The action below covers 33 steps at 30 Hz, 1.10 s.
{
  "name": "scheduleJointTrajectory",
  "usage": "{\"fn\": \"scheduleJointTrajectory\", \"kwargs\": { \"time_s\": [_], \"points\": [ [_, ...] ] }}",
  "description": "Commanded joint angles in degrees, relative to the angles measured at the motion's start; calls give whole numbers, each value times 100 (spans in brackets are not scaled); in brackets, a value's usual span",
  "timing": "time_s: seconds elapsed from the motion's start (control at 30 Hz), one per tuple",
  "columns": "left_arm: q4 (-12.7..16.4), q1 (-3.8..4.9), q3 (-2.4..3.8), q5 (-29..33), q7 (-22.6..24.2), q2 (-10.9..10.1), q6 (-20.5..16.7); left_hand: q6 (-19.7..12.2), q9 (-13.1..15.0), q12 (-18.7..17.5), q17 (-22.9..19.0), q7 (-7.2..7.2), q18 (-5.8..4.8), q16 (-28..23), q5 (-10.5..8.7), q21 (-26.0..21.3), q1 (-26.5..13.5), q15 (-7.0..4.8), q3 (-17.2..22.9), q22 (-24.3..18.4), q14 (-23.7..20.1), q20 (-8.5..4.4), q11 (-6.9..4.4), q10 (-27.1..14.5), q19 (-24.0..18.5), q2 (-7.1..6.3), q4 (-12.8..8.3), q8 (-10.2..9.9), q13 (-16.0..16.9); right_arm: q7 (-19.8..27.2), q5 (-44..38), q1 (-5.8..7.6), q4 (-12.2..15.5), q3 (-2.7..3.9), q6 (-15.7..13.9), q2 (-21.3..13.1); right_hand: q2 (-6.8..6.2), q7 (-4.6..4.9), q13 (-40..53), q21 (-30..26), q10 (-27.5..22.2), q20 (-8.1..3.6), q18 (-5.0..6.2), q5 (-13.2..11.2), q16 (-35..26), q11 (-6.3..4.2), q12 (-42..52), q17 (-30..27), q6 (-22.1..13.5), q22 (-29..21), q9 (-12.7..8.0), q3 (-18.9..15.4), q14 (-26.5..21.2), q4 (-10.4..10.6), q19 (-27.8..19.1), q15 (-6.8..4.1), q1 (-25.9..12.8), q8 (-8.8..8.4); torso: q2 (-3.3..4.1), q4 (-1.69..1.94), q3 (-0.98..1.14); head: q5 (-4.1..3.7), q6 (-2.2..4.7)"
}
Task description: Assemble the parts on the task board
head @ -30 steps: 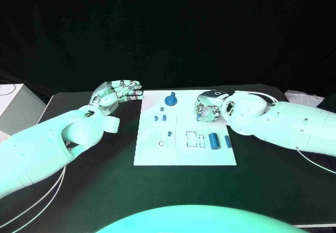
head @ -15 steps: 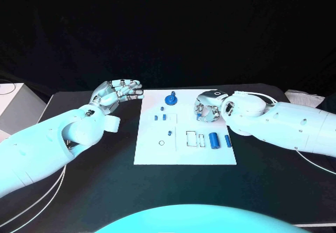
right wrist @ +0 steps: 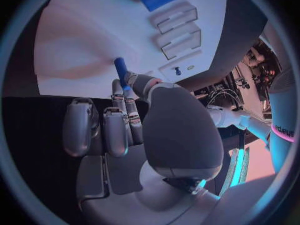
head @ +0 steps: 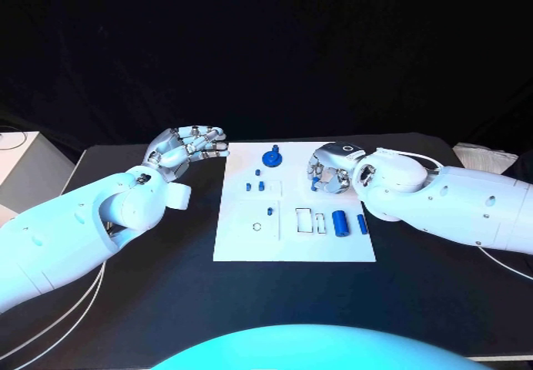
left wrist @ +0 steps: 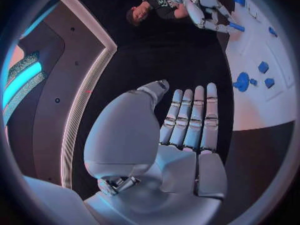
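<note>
Two hands, one small blue peg on its way to the board.

The left hand hangs just beside the left edge of the task board, its fingers a little bent and apart, holding nothing. The board lies in the middle of the black worktop. On it sit a blue knob, small blue bits and two blue cylinders. The right hand hangs over the board's right side and pinches a small blue peg between its fingertips. The step looks like carrying that peg. Next, it likely needs lining up over its hole and pressing straight down.
</note>
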Motion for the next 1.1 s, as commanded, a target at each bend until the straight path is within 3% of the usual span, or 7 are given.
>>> {"fn": "scheduleJointTrajectory", "kwargs": {
  "time_s": [0.03, 0.4, 0.57, 0.73, 0.8, 0.93, 1.1],
  "points": [
    [-2, -2, 3, 28, 57, 12, 95, -25, -10, 20, 5, 4, 62, -27, -3, -18, 57, -5, -32, -5, -42, 18, 0, -47, 34, -20, -3, 37, 5, -122, -117, 38, 213, 37, -422, -83, 186, 0, 187, 35, 252, -58, -101, -23, 24, -218, 50, 10, 58, 648, 5, 169, 227, -132, 283, -44, 111, 26, -1, -8, 2, 11, 11],
    [-18, -2, 3, 28, 57, 30, 96, -25, -10, 20, 5, 4, 62, -27, -3, -18, 57, -5, -32, -5, -42, 18, 0, -47, 34, -20, -3, 37, 5, -179, 136, 162, 1057, 147, -561, -327, 173, -1, 197, 88, 268, -58, -110, -29, 33, -221, 53, 26, 73, 674, 16, 185, 231, -146, 292, -45, 90, 37, 1, 0, 1, 38, 3],
    [-17, -2, 3, 30, 57, 36, 97, -21, -11, 26, 10, 2, 61, -27, -3, -26, 65, -5, -36, -11, -44, 17, -1, -49, 41, -12, 2, 43, 5, -110, 151, 101, 1301, 124, -598, -189, 171, 0, 200, 74, 269, -59, -108, -20, 26, -220, 51, 12, 73, 669, 18, 194, 229, -151, 290, -46, 85, 38, 0, -10, 2, 76, -4],
    [-8, -2, 3, 31, 56, 31, 94, -21, -11, 26, 10, 2, 61, -27, -3, -26, 65, -5, -36, -11, -44, 17, -1, -49, 41, -12, 2, 43, 5, -22, 7, -8, 1355, 51, -698, 65, 170, 1, 202, 72, 268, -59, -107, -9, 26, -219, 48, 10, 70, 669, 20, 204, 228, -157, 290, -46, 81, 37, 3, -6, -1, 100, -5],
    [-7, -2, 3, 31, 57, 32, 95, -21, -11, 26, 10, 2, 61, -27, -3, -26, 65, -5, -36, -11, -44, 17, -1, -49, 41, -12, 2, 43, 5, -4, -63, -74, 1354, 30, -727, 161, 170, 1, 202, 72, 268, -59, -107, -9, 26, -219, 48, 10, 70, 669, 20, 204, 228, -157, 290, -46, 81, 37, 2, 11, -8, 111, -12],
    [-3, -2, 3, 31, 56, 23, 91, -21, -11, 26, 10, 2, 61, -27, -3, -26, 65, -5, -36, -11, -44, 17, -1, -49, 41, -12, 2, 43, 5, 6, -180, -185, 1327, 4, -769, 302, 169, 2, 204, 61, 265, -59, -105, -1, 18, -218, 43, -5, 67, 665, 21, 215, 225, -165, 287, -45, 78, 36, -3, 40, -17, 129, -36],
    [-1, -2, 3, 33, 56, 11, 84, -21, -11, 26, 10, 2, 61, -27, -3, -26, 65, -5, -36, -11, -44, 17, -1, -49, 41, -12, 2, 43, 5, 2, -264, -316, 1272, -17, -781, 455, 166, 4, 207, 61, 264, -59, -106, 15, 18, -216, 39, -5, 64, 667, 24, 227, 225, -174, 287, -44, 73, 35, -3, 40, -21, 170, -68]
  ]
}}
